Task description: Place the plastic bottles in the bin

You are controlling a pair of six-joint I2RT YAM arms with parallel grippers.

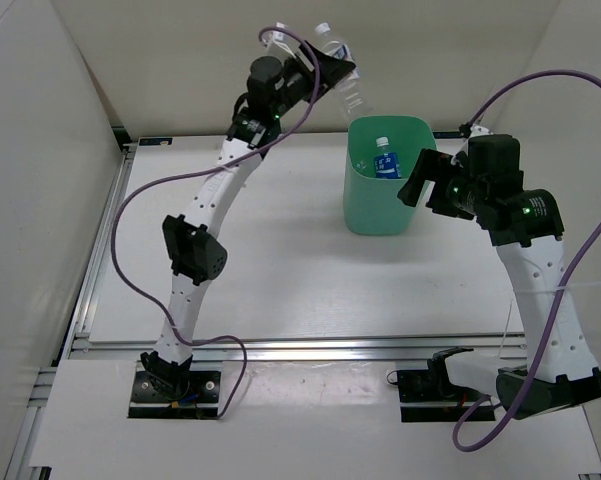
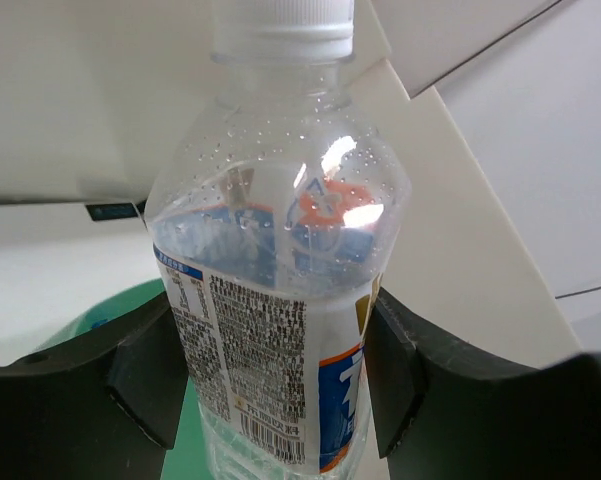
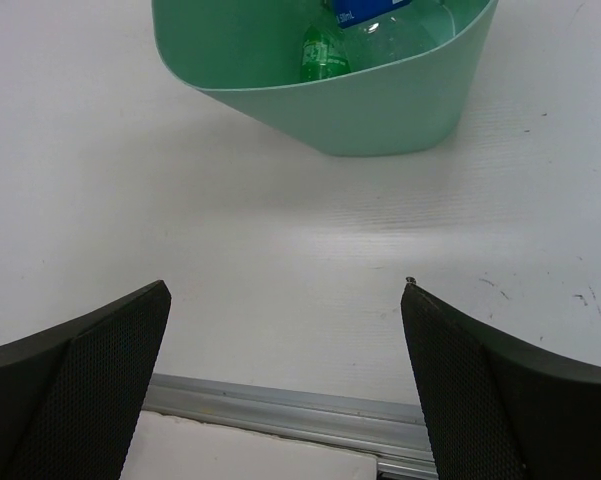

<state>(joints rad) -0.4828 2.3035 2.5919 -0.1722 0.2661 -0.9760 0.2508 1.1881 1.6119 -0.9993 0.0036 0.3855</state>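
My left gripper (image 1: 332, 75) is shut on the clear bottle with the white label (image 1: 343, 67) and holds it high, just left of and above the mint-green bin (image 1: 360, 205). In the left wrist view the bottle (image 2: 280, 300) fills the frame between both fingers, white cap up, with the bin's green (image 2: 100, 310) below it. A clear bottle with a blue label (image 1: 385, 160) lies inside the bin. The right wrist view shows the bin (image 3: 380, 110) with the green bottle (image 3: 323, 55) and a blue-labelled one inside. My right gripper (image 1: 427, 180) is open and empty beside the bin's right wall.
The white table board (image 1: 280, 280) ends at a metal rail (image 1: 310, 347) along its near edge. White walls enclose the back and both sides. Purple cables loop from both arms.
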